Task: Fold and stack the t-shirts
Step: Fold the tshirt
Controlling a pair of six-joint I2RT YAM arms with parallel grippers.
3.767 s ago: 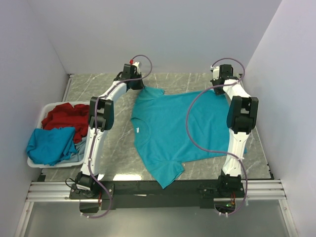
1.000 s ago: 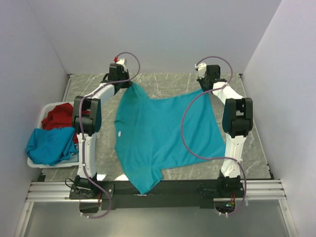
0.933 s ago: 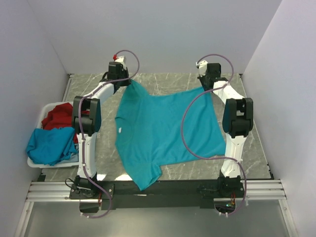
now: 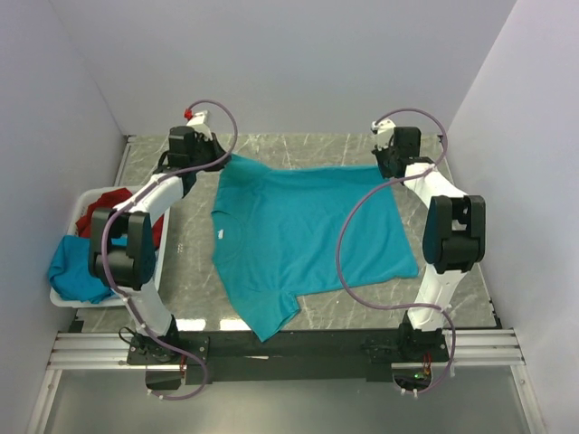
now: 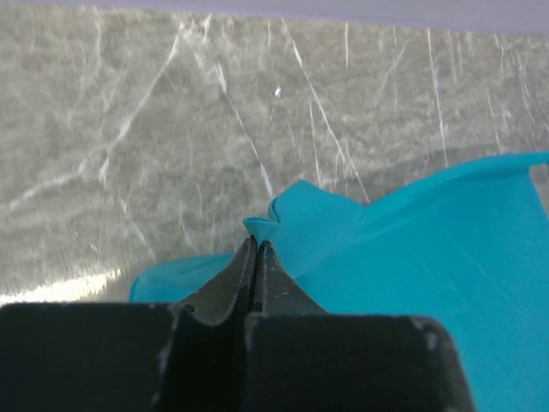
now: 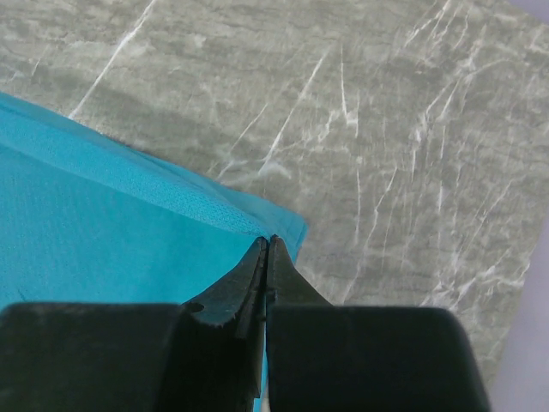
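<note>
Leftward, basket (image 4: pixel 65 299) holding red t-shirt (image 4: pixel 104 217), crumpled t-shirt (image 4: pixel 72 267), spread t-shirt (image 4: pixel 298 235) outside

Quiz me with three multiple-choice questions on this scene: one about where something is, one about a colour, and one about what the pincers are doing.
1. Where does the white basket stand?
A. beside the left arm, at the table's edge
B. beside the right arm
C. under the shirt

2. What colour is the spread t-shirt?
A. red
B. teal
C. white

3. What are the left pincer and right pincer doing?
A. hanging wide open
B. each shut on the shirt's far edge
C. gripping the basket

Answers:
1 A: the top view shows it on the left arm's side.
2 B: teal cloth covers the middle of the table.
3 B: each wrist view shows closed fingers pinching teal cloth.
</note>
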